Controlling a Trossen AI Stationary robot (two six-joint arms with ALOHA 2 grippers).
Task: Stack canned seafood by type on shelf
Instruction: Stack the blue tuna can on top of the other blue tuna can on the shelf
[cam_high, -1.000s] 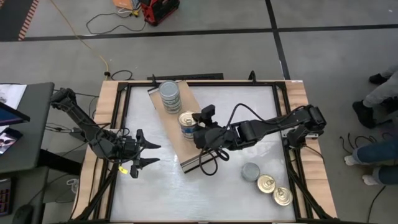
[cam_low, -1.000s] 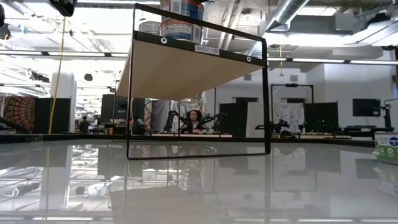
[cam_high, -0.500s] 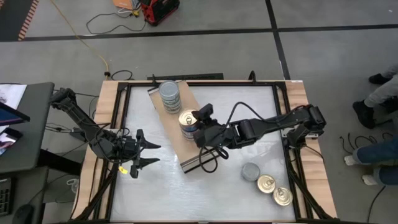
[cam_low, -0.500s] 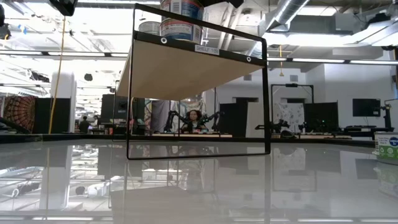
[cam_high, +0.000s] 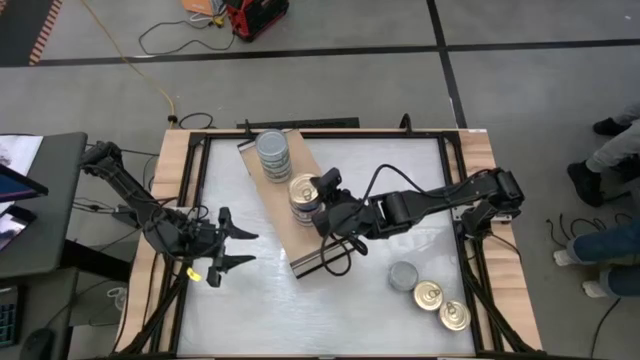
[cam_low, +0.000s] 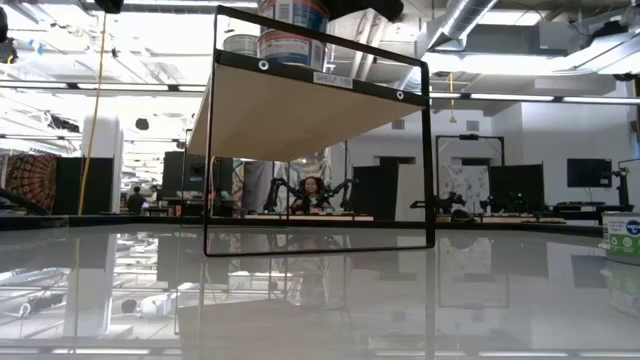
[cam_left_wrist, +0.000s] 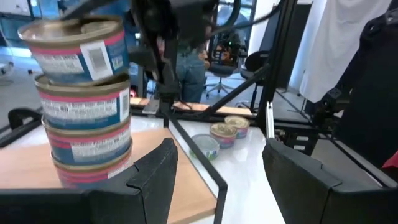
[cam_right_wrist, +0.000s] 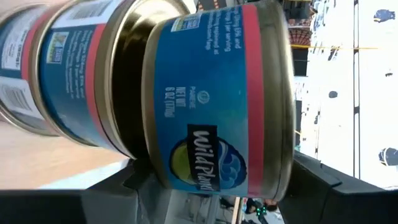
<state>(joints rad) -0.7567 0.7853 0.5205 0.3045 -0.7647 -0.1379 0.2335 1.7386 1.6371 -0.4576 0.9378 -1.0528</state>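
Observation:
The shelf (cam_high: 300, 235) is a light-wood board on a black frame, lying slantwise mid-table. Two stacks of canned seafood stand on it: silver-topped tins (cam_high: 273, 155) at the far end and gold-topped tins (cam_high: 300, 212) in the middle. My right gripper (cam_high: 318, 196) reaches in from the table's right and is shut on the top gold-topped tin (cam_right_wrist: 211, 99), which has a blue and red label. My left gripper (cam_left_wrist: 217, 174) hovers open over the table's left side, facing the stack, with nothing between its fingers. My right gripper has the top tin between its two fingers, one finger (cam_right_wrist: 320, 180) at the gold top end and the other finger (cam_right_wrist: 127, 180) at the bottom end, at the edge facing the gripper. It comes nearly level from the table's right. The tin is tilted; its far edge (cam_right_wrist: 158, 15) meets the stack below and its near edge is raised.
Three loose tins stand on the white tabletop at the near right: one silver-topped (cam_high: 403, 275) and two gold-topped (cam_high: 429, 296), (cam_high: 455, 316). The table's black and wood frame (cam_high: 470, 250) runs along the edges. People and chairs show in the room beyond.
My right gripper has rolled about its own line while staying in place over the gold-topped stack, and the tin in it has turned with it, its gold top now facing more upward. My left gripper has kept still.

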